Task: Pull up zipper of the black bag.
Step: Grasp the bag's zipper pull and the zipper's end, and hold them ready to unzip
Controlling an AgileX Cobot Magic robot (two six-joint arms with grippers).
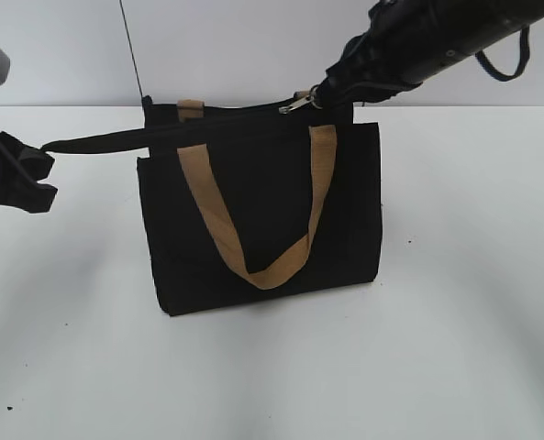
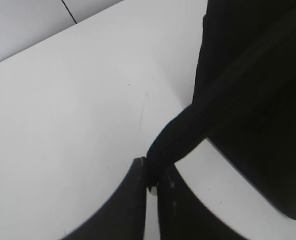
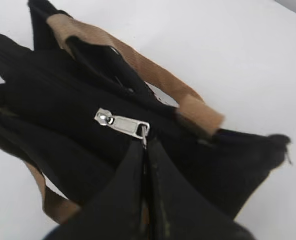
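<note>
The black bag (image 1: 253, 220) stands upright on the white table, its tan front handle (image 1: 253, 229) hanging down over the front panel. The zipper (image 1: 244, 115) runs along the top edge. Its silver pull (image 1: 296, 104) is near the right end. My right gripper (image 1: 319, 94) is shut on the ring of the pull (image 3: 124, 124), seen close in the right wrist view (image 3: 146, 142). My left gripper (image 1: 44, 151) is shut on a black fabric strip (image 1: 97, 140) drawn out taut from the bag's left top corner. The left wrist view shows the jaws (image 2: 151, 172) pinching that strip (image 2: 187, 130).
The white table (image 1: 455, 321) spreads around the bag, with a pale wall behind. A thin black cable (image 1: 132, 50) runs up at the back left. The bag's rear tan handle (image 1: 190, 108) shows at the top edge.
</note>
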